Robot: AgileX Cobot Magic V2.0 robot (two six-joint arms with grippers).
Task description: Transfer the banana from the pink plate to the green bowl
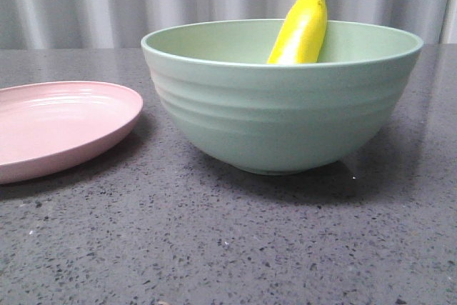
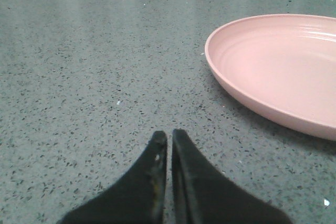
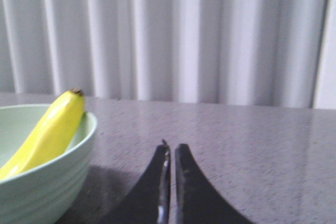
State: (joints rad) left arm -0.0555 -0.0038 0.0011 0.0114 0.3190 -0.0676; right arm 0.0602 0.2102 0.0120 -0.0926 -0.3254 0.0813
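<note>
The yellow banana stands tilted inside the pale green bowl, leaning on its far right rim with the dark tip up. It also shows in the right wrist view, inside the bowl. The pink plate lies bare to the left of the bowl, and shows in the left wrist view. My left gripper is shut and holds nothing, low over the table beside the plate. My right gripper is shut and holds nothing, beside the bowl. Neither gripper shows in the front view.
The table top is dark grey speckled stone. A pale pleated curtain hangs behind the table's far edge.
</note>
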